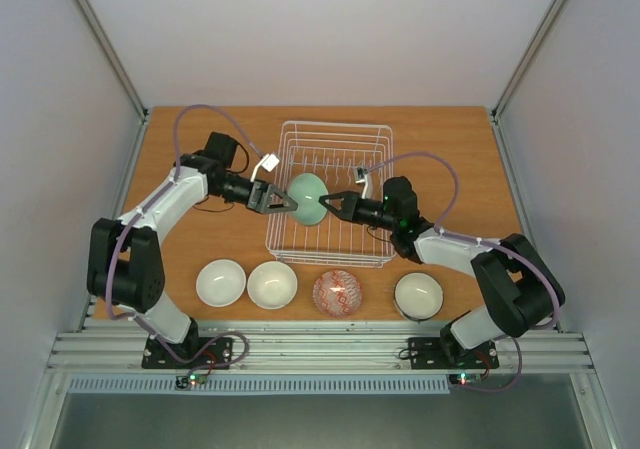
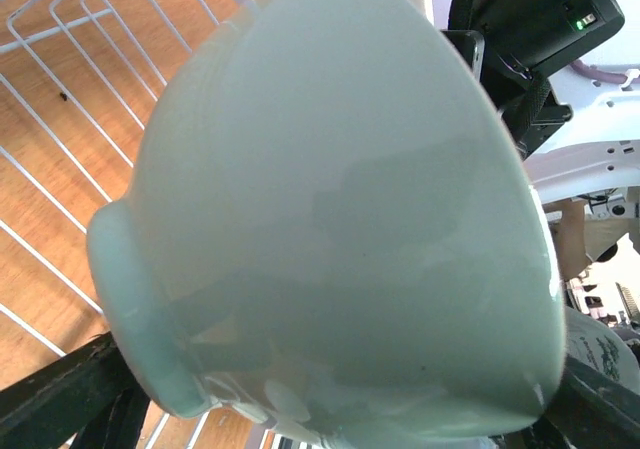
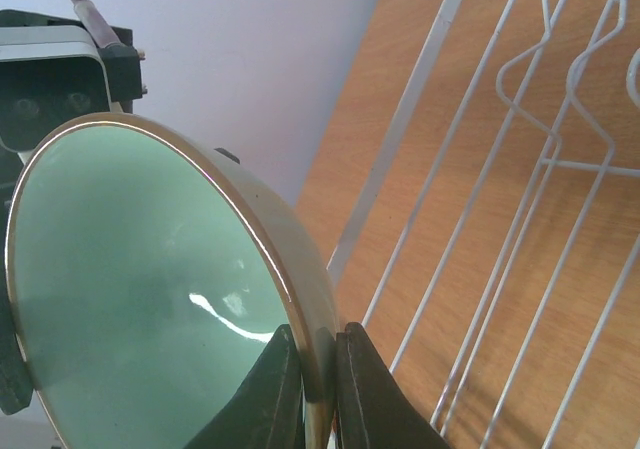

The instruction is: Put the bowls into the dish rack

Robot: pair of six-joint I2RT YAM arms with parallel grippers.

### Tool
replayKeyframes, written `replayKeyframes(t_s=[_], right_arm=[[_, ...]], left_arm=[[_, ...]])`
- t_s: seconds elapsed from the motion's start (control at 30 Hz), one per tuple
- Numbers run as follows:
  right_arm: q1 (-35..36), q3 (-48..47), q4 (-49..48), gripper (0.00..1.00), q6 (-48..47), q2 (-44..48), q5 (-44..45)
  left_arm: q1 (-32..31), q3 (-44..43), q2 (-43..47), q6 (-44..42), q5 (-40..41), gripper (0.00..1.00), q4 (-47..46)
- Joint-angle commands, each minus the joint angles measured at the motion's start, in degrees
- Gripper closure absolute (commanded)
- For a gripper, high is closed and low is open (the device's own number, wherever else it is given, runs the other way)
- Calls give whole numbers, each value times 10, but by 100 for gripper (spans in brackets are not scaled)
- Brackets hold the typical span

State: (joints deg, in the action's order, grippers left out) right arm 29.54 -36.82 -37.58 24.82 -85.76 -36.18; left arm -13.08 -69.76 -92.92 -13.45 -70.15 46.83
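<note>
A pale green bowl [image 1: 307,198] hangs on its side over the middle of the white wire dish rack [image 1: 330,129]. My right gripper [image 1: 325,205] is shut on its rim, one finger inside and one outside [image 3: 318,334]. The right wrist view shows the bowl's inside [image 3: 140,289]. My left gripper [image 1: 288,200] is at the bowl's other side with jaws spread wide. The bowl's outer wall [image 2: 340,209] fills the left wrist view, and a dark finger shows at each bottom corner. I cannot tell whether they touch it. Several other bowls stand in a row at the table's near edge.
The row, left to right: a white bowl [image 1: 221,282], a second white bowl [image 1: 272,284], a red patterned bowl [image 1: 337,292] and a white bowl [image 1: 419,294]. Rack wires show under the green bowl [image 2: 60,129] and beside it [image 3: 520,219].
</note>
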Motion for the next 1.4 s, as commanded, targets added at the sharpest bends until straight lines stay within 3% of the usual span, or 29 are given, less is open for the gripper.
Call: replayKeyframes(t_s=[0.0,0.43,0.5,0.6,0.63,0.97,1.03,1.2,1.37], right_arm=[[-3,-1,-114,99,26,10,-15],[-3,11,-231,99,77,-46,-34],[-3,14,-244,99,82,-51,-35],[-3,20,-252,99,83,-46,-29],[-3,20,-251,99,81,-44,-30],[-2,12,-280,98,95,-62,-51],[-2,10,-283,88,98,-67,-54],[-2,7,-285,42,99,-73,-57],[-2,7,-277,23,92,-68,-55]], left_arm=[[8,4,19,12,25,12,-21],[7,15,28,51,26,19,-59],[8,18,30,58,27,35,-67],[8,17,27,61,32,90,-70],[8,17,25,62,34,98,-71],[8,19,14,61,23,100,-75],[8,21,14,61,25,99,-77],[8,25,19,60,38,100,-83],[8,31,19,62,58,100,-97]])
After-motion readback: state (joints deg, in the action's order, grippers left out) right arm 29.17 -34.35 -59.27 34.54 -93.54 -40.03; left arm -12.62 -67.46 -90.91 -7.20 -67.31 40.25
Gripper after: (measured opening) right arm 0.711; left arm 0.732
